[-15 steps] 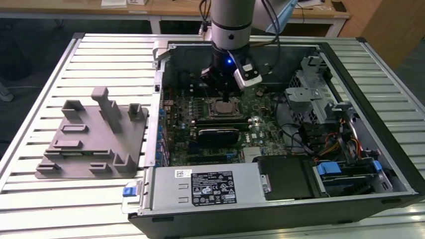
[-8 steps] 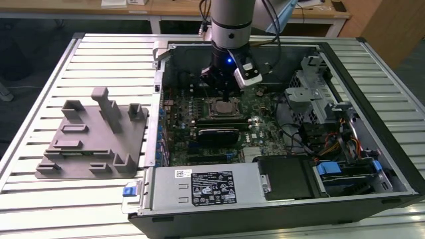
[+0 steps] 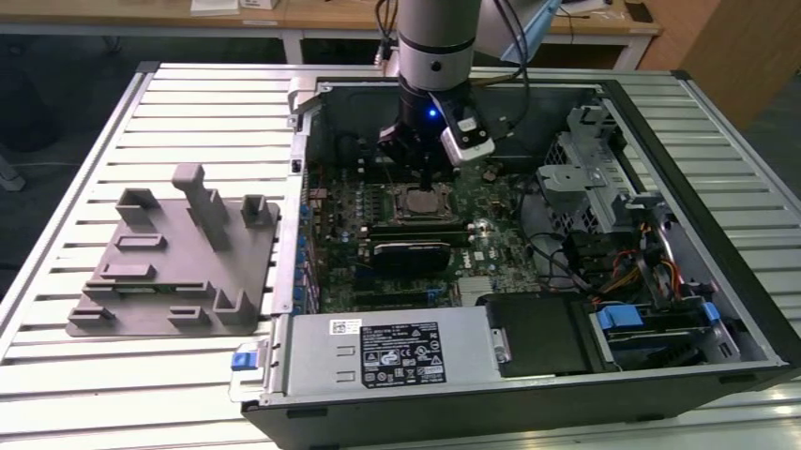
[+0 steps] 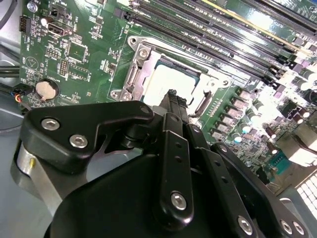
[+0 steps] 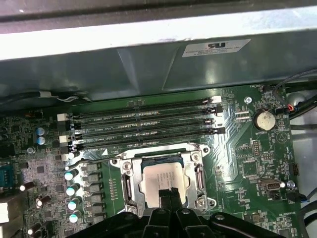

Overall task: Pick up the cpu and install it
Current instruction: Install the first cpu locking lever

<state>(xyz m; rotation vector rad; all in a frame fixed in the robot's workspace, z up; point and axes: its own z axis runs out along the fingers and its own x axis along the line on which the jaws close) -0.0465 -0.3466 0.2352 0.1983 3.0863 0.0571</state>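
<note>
First wrist view: cpu (image 5: 161,177) in socket (image 5: 126,171), tool (image 5: 168,193) clenched over it; exterior view: tray (image 3: 160,281) aside.

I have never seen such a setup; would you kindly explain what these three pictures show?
One robot arm reaches down into an open computer case lying on a slatted metal table. The exterior view looks on from outside. Both wrist views come from cameras riding on the arm, looking past its black gripper at the green motherboard. The cpu, a silvery square, lies in its socket frame, with the gripper just above it; whether they touch, I cannot tell. On the exterior view's left, a grey plastic tray with upright posts sits beside the case.
</note>
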